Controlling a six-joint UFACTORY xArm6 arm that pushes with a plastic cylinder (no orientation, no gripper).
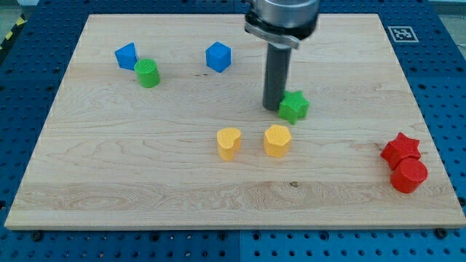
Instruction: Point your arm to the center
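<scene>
2 blue blocks (126,55) (218,57), 2 green (147,73) (293,106), 2 yellow (228,143) (277,140), 2 red (401,149) (408,175).

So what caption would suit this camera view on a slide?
My tip rests near the wooden board's middle, just left of a green star block, above two yellow blocks.

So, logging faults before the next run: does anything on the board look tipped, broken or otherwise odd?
Nothing stands out. All eight blocks sit flat on the wooden board, none toppled or broken. My tip rests just left of the green star, near the board's middle.
</scene>
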